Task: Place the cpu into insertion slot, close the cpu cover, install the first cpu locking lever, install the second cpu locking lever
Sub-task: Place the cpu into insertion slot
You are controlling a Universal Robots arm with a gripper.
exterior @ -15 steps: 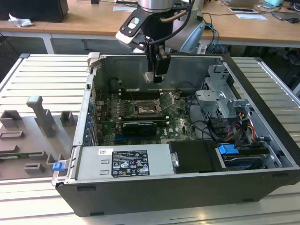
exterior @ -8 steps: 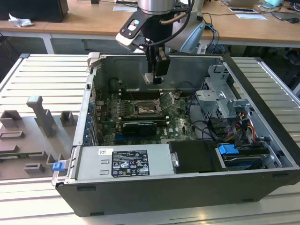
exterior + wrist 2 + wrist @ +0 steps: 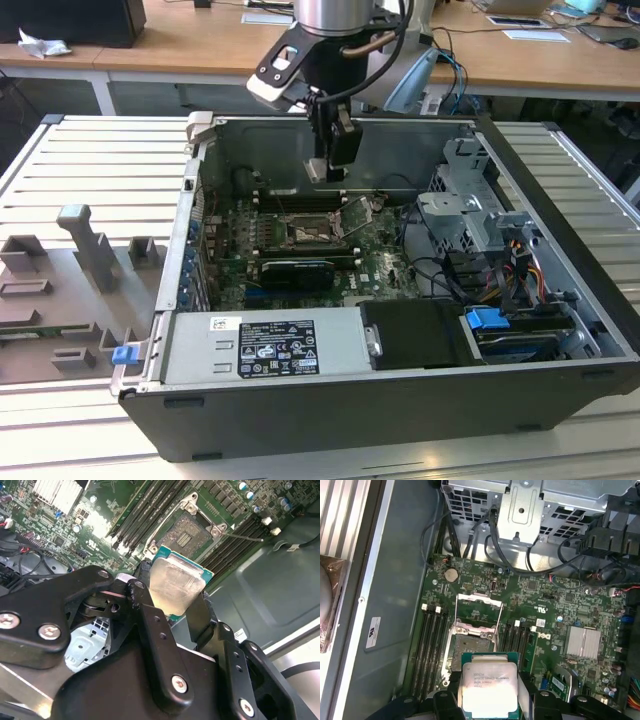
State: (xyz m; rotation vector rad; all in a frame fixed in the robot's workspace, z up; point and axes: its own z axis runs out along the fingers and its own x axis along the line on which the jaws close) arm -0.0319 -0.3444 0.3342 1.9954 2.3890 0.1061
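My gripper [image 3: 328, 170] hangs inside the open computer case, above the green board, and is shut on the cpu [image 3: 175, 586]. The chip's pale silver face shows between the two black fingers [image 3: 201, 614] in both wrist views. In the first wrist view the cpu [image 3: 487, 686] is just short of the insertion slot [image 3: 470, 647] and apart from it. The insertion slot [image 3: 308, 232] lies bare with its dark centre showing. The cpu cover [image 3: 477, 611] is swung open on the slot's far side, and it stands tilted up [image 3: 355, 214] in the exterior view.
Long black memory slots [image 3: 432, 640] flank the socket on both sides. A silver drive cage [image 3: 470, 205] with cables fills the case's right side in the exterior view, and a power supply [image 3: 265, 345] sits at the front. A grey fixture block [image 3: 90, 245] stands outside the case.
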